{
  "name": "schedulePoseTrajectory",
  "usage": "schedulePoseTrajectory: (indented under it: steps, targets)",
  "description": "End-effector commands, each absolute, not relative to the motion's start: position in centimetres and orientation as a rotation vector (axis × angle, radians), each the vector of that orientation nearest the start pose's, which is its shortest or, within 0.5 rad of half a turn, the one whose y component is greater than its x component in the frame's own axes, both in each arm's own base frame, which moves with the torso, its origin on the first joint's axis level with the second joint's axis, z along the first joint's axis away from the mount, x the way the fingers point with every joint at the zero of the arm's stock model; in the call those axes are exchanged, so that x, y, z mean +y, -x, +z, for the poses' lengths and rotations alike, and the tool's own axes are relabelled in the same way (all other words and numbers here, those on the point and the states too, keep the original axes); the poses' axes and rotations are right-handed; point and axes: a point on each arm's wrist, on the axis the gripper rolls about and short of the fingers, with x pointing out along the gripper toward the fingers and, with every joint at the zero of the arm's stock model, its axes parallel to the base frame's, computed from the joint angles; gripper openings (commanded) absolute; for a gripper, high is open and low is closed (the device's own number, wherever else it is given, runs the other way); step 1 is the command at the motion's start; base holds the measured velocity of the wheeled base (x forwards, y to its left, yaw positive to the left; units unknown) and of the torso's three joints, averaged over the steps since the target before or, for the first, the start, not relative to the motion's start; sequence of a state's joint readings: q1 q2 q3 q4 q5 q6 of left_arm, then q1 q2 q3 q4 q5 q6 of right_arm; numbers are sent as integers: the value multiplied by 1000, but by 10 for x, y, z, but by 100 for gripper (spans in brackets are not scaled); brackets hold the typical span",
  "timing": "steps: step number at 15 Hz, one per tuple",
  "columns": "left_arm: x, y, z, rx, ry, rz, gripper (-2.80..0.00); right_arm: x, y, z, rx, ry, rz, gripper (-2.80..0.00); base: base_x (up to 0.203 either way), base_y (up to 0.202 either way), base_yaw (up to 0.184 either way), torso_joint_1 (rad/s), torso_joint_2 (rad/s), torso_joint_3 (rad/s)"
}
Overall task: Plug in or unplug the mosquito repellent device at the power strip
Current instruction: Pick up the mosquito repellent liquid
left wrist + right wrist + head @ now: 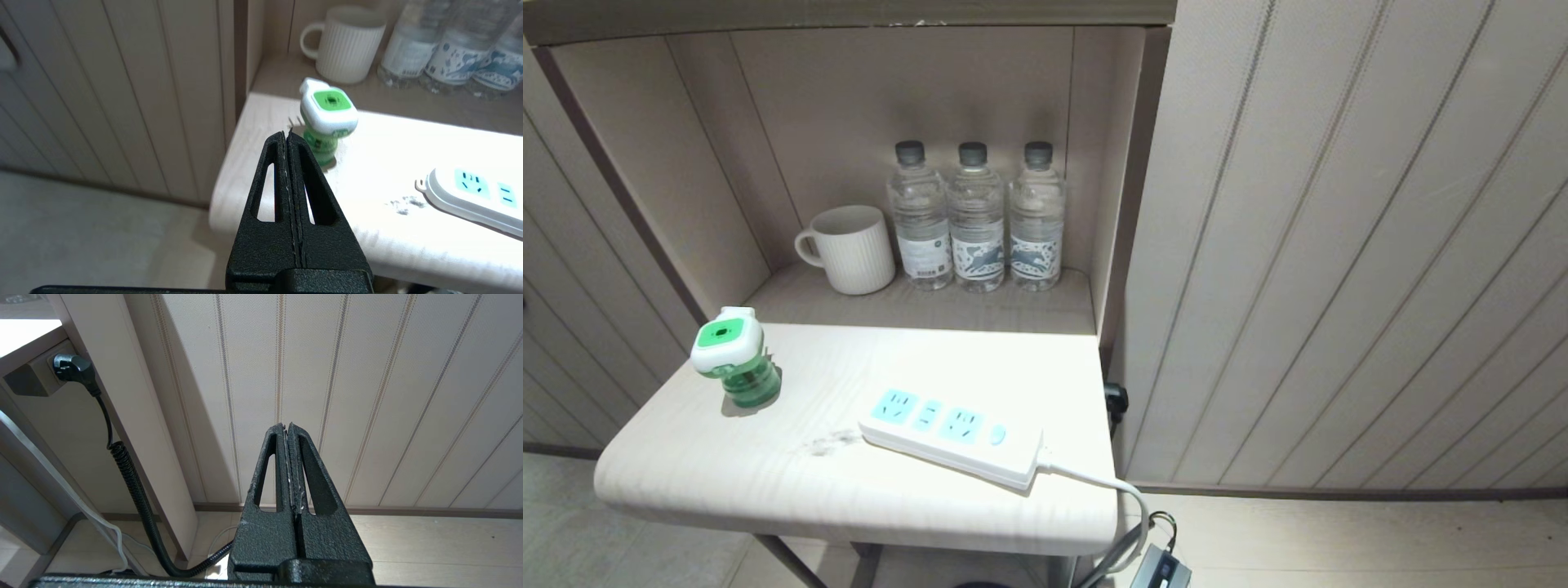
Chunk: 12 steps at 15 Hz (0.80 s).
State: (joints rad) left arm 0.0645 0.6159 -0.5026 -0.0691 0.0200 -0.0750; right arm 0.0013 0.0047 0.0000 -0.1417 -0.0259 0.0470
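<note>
Pale wood table (768,474) before a paneled wall (1339,245).
Device (731,355) stands apart from strip (952,437); left gripper (287,134) and right gripper (287,426) pressed together.

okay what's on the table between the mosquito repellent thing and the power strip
Nothing stands between the mosquito repellent device and the power strip: just bare tabletop with a small grey smudge, seen in the head view.

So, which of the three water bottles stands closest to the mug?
The leftmost bottle, with the plain white label; it stands right beside the mug. The other two carry patterned labels.
</note>
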Motion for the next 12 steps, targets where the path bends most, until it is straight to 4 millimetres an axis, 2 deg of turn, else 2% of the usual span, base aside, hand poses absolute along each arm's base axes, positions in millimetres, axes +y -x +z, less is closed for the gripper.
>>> schedulePoseTrajectory:
  steps: [1,5,7,10,11,12]
  targets:
    - [3,-60,220,131,111,67,-280,-1,23,90,-139,-48,-20,-280,0,0,0,0,0,0]
    - [-10,-74,215,210,200,-48,-280,-1,23,90,-139,-49,-20,-280,0,0,0,0,0,0]
    - [-29,-82,213,220,226,-65,-280,-1,23,90,-139,-48,-20,-280,0,0,0,0,0,0]
    - [-53,-86,210,163,222,113,-280,-1,23,90,-138,-48,-21,-280,0,0,0,0,0,0]
    - [-60,-90,206,168,220,151,0,-1,23,90,-139,-48,-21,-280,0,0,0,0,0,0]
    - [-63,-94,204,175,217,163,0,-1,23,90,-139,-48,-21,-280,0,0,0,0,0,0]
